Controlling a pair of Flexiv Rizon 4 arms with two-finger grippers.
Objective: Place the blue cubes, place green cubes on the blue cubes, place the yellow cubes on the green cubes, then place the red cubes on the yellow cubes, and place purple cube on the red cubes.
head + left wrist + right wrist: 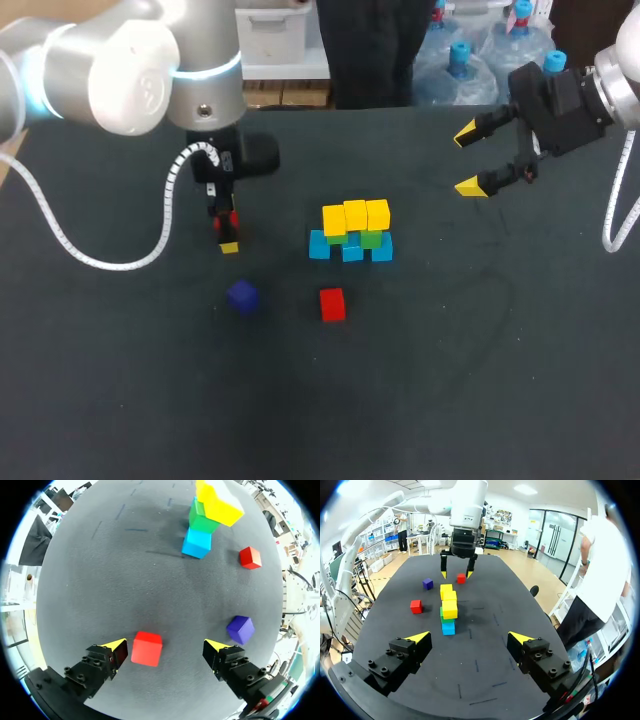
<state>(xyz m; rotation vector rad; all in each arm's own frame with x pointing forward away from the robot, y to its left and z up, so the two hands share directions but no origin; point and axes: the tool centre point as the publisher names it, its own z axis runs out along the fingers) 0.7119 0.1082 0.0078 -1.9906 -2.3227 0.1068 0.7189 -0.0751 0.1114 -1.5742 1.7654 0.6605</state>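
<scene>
A stack stands mid-table: blue cubes [351, 249] at the bottom, green cubes [370, 238] on them, yellow cubes [355, 215] on top. My left gripper [226, 233] is low over the table to the left of the stack. It is open, with a red cube [146, 648] on the table between its fingers [116, 648], close to one and apart from the other. A second red cube [332, 304] and a purple cube [243, 296] lie in front of the stack. My right gripper [473, 159] hangs open and empty at the back right, above the table.
The dark table [480, 380] carries only the cubes. In the right wrist view the stack [448, 611] lies ahead of the right gripper [470, 641], and the left gripper [456, 573] is beyond it.
</scene>
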